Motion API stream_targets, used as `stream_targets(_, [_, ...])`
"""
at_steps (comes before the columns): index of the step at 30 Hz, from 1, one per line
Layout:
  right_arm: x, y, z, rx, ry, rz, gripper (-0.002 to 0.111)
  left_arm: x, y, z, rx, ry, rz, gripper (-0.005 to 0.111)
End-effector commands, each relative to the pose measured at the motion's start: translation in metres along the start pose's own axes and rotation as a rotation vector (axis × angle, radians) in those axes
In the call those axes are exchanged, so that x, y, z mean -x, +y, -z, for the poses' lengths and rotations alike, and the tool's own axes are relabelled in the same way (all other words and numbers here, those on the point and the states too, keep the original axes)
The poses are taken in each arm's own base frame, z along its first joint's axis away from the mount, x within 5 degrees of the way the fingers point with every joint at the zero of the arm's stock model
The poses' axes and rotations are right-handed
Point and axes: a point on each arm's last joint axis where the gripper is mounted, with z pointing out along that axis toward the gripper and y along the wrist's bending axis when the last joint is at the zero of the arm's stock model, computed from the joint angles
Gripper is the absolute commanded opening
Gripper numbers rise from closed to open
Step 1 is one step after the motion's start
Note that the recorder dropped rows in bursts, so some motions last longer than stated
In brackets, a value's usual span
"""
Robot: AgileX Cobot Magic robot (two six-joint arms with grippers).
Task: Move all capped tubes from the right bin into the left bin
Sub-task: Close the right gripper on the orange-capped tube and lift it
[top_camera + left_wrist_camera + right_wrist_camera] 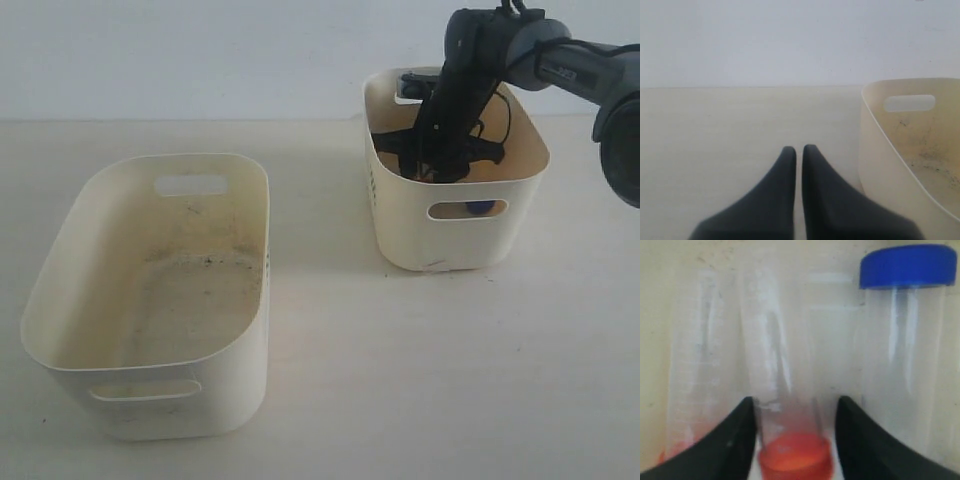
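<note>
My right gripper is down inside the right bin, open, with its fingers either side of a clear tube near its orange-red cap. One finger touches the tube; a small gap shows at the other. A blue-capped tube lies alongside, and a third clear tube lies on the other side. A blue cap shows through the bin's front handle slot. The left bin holds no tubes. My left gripper is shut on nothing, above the table beside the left bin.
The right arm reaches in from the upper right and hides much of the right bin's inside. Pale tabletop lies between the two bins. A plain wall stands behind the table.
</note>
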Motion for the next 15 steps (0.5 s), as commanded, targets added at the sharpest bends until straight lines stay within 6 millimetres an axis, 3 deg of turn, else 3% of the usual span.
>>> stream_targets(1, [-0.003, 0.003, -0.004, -0.001, 0.021, 0.006, 0.024, 0.003, 0.0, 0.001, 0.0, -0.022, 0.004, 0.004])
stream_targets(5, [-0.002, 0.003, -0.002, 0.0, 0.017, 0.017, -0.001, 0.003, 0.0, 0.001, 0.0, -0.022, 0.004, 0.004])
stream_targets(10, [0.003, 0.004, 0.02, -0.009, -0.032, 0.031, 0.0, 0.003, 0.0, 0.001, 0.0, -0.022, 0.004, 0.004])
stream_targets(15, [0.008, 0.007, 0.062, -0.017, -0.108, 0.05, 0.0, 0.003, 0.0, 0.001, 0.0, -0.022, 0.004, 0.004])
